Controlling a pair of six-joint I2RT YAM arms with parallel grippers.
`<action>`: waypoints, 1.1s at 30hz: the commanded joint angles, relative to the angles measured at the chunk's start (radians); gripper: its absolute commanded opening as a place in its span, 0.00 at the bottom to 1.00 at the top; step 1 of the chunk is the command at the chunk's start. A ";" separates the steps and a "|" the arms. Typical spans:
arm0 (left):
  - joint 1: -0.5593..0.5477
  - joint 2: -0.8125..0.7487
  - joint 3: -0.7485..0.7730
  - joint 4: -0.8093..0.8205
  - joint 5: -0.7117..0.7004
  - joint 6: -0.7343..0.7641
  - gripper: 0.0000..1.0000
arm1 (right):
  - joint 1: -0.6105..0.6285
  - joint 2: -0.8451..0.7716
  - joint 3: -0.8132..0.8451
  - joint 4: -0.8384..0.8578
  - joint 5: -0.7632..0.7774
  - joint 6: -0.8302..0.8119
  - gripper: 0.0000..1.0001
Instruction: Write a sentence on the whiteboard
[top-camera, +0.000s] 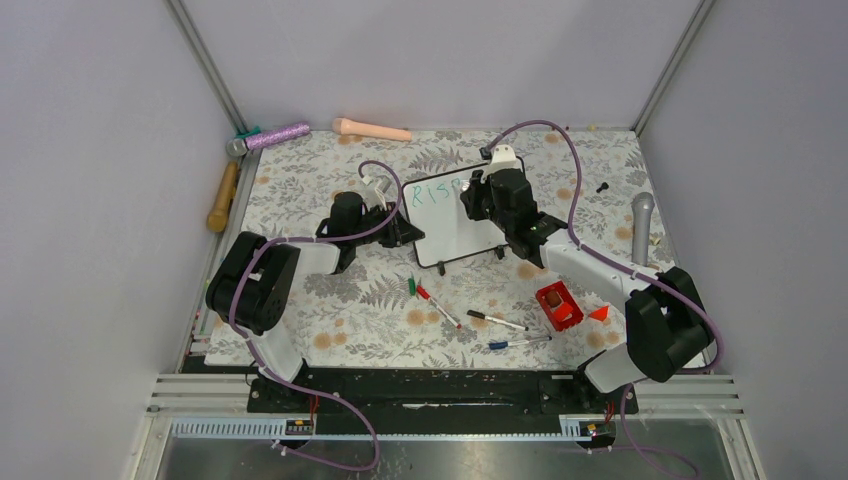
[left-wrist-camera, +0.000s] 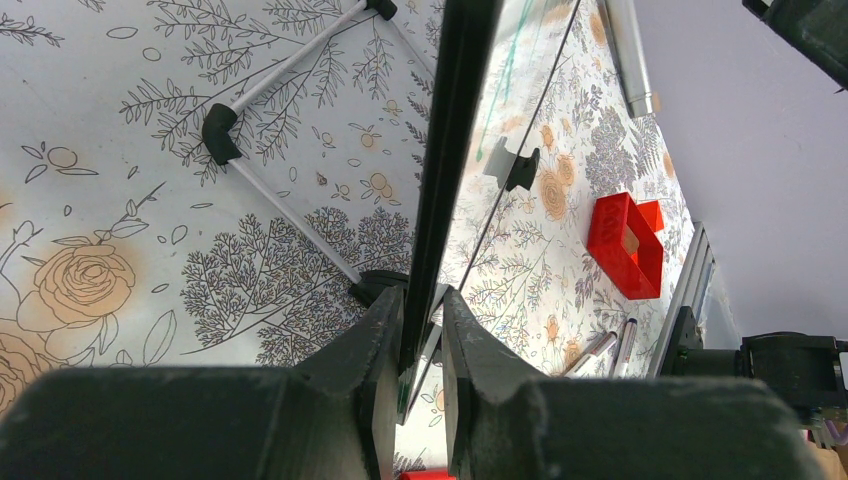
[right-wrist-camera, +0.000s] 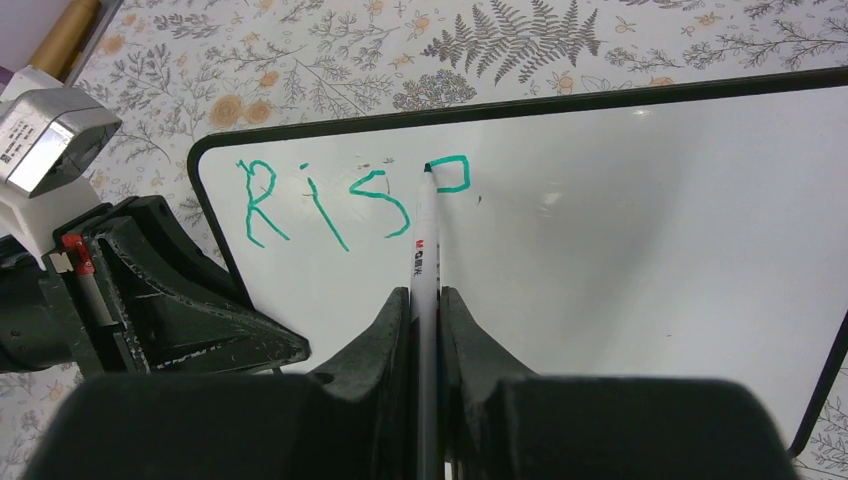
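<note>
The whiteboard (top-camera: 455, 222) stands tilted at the middle of the floral table, its black frame running edge-on (left-wrist-camera: 455, 150) in the left wrist view. My left gripper (left-wrist-camera: 423, 310) is shut on that frame at the board's left edge (top-camera: 408, 233). My right gripper (right-wrist-camera: 425, 300) is shut on a white marker (right-wrist-camera: 424, 240), whose tip touches the board (right-wrist-camera: 640, 260). The sentence (right-wrist-camera: 330, 200) reads "Ris" in green, followed by a partly drawn letter at the marker tip. From above the letters (top-camera: 432, 188) sit in the board's upper left, beside the right gripper (top-camera: 478, 196).
Loose pens (top-camera: 497, 321) (top-camera: 437, 305) (top-camera: 518, 342) and a green cap (top-camera: 412, 284) lie in front of the board. A red open box (top-camera: 559, 305) and an orange piece (top-camera: 599, 313) sit near the right arm. A microphone (top-camera: 643, 225), wooden handle (top-camera: 222, 195) and peach cylinder (top-camera: 372, 129) line the edges.
</note>
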 joint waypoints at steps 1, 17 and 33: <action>0.002 -0.010 0.021 -0.058 -0.088 0.028 0.16 | -0.007 0.010 0.020 0.013 -0.021 0.006 0.00; 0.002 -0.011 0.021 -0.061 -0.089 0.029 0.16 | -0.006 -0.025 -0.032 -0.001 -0.030 0.031 0.00; 0.002 -0.014 0.023 -0.067 -0.093 0.033 0.15 | -0.007 -0.036 -0.042 -0.066 0.009 0.045 0.00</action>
